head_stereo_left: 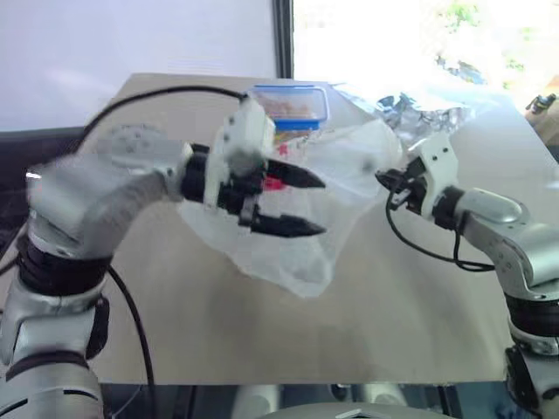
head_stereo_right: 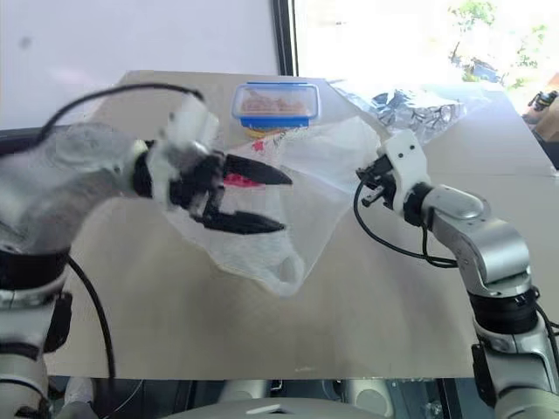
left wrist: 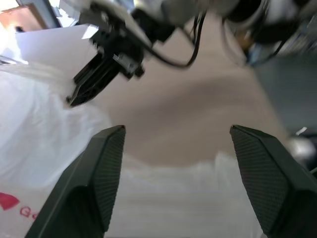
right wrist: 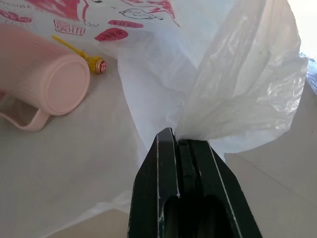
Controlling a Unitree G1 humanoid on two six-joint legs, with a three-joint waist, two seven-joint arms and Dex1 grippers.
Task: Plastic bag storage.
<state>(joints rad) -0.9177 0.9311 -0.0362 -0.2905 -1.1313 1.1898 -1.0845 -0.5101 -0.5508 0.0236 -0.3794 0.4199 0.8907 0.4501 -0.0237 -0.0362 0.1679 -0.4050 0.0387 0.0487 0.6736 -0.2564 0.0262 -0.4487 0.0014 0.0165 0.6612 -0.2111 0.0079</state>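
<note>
Bag [head_stereo_right: 306,188] hangs mid-frame above the table [head_stereo_right: 175,323], pinched at its right corner by the right gripper [right wrist: 185,141], whose fingers are pressed tight on the film. Left gripper [head_stereo_right: 258,199], left of centre, stands wide apart in front of the bag, holding nothing. Box [head_stereo_right: 275,103] sits behind, top centre. Cup [right wrist: 44,84] lies on its side inside the bag, upper left of the right wrist view.

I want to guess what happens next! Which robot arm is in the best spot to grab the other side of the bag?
The left. Its left gripper is open and hovers over the plastic bag, free to pinch it. The right gripper is already shut on the bag's edge, so it probably just holds.
</note>
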